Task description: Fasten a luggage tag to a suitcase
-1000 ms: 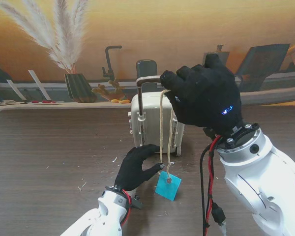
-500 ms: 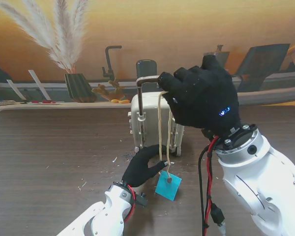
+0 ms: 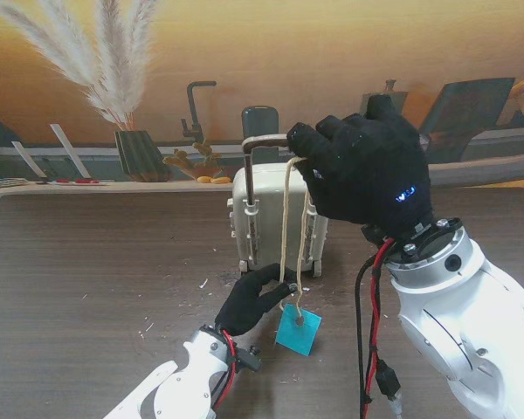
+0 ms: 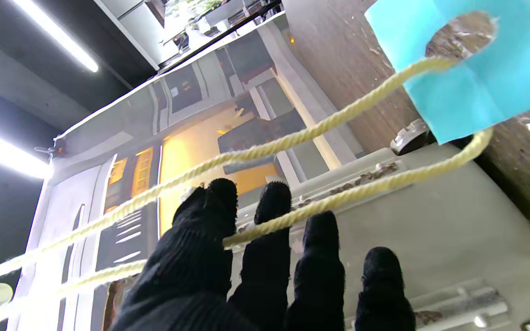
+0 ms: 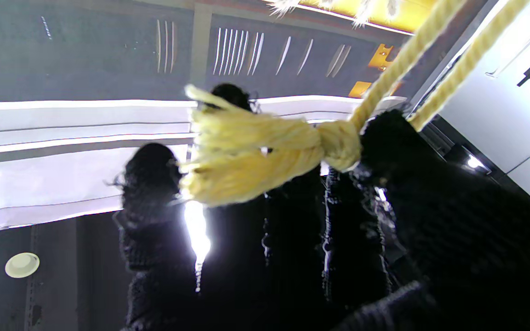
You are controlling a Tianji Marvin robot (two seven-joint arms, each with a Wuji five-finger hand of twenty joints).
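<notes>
Luggage tag attachment is pictured on a dark wooden table (image 3: 87, 262), where a small cream suitcase (image 3: 275, 223) is stood upright near the far middle, its dark pull handle (image 3: 260, 141) raised. The right hand (image 3: 362, 170) is held at the handle's right end, its black-gloved fingers closed on the knotted, tasselled end of a yellow cord (image 3: 286, 218), as is seen in the right wrist view. The cord is hung in two strands down the suitcase front. The left hand (image 3: 249, 301) is placed nearer, thumb and forefinger still open and closing at the strands. A turquoise luggage tag (image 3: 298, 330) is threaded on the cord's loop, just right of that hand
</notes>
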